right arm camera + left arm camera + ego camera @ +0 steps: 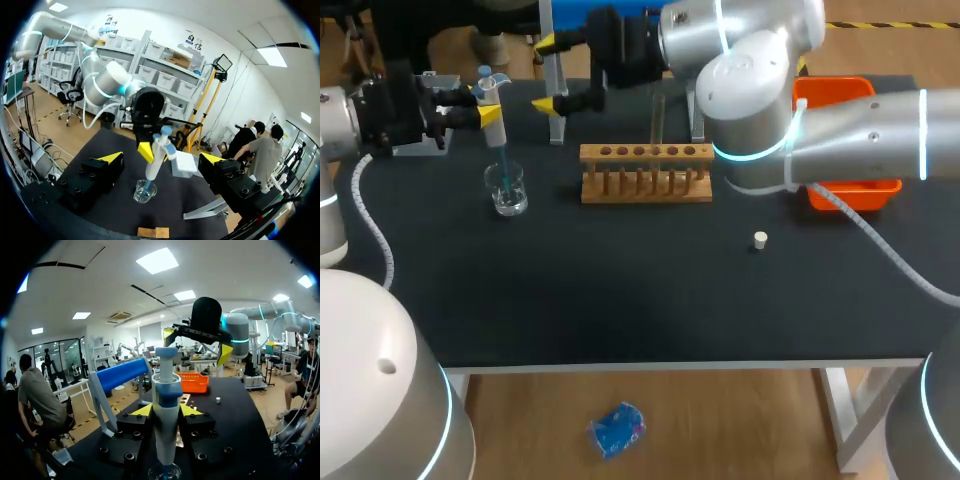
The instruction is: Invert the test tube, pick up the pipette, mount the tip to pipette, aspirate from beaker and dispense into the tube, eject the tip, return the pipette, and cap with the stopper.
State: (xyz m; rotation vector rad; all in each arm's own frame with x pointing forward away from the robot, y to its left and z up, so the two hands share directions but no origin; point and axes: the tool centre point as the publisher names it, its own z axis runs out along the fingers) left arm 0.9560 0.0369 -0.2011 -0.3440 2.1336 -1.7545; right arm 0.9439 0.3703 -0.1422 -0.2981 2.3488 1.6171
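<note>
Our left gripper (pixel 488 103) held the pipette (pixel 166 430) clamped, its tip down in the beaker (pixel 507 190) near the desk's left rear. Our right gripper (pixel 550 72) hung wide open behind the rack (pixel 645 175). The risk: a skewed lift could topple the beaker, or spill drops short of the tube (pixel 658 120).

Black matte surface (pixel 620 300). Directly on it:
- small clear glass beaker (pixel 507 190), back left
- light wooden test tube rack (pixel 646 173), mid-back
- small white cylindrical stopper (pixel 760 239), alone right of centre, well apart from the rack
- orange plastic bin (pixel 855 192), right edge, partly hidden
- white stand with blue top bar (pixel 120 375), behind the rack
</note>
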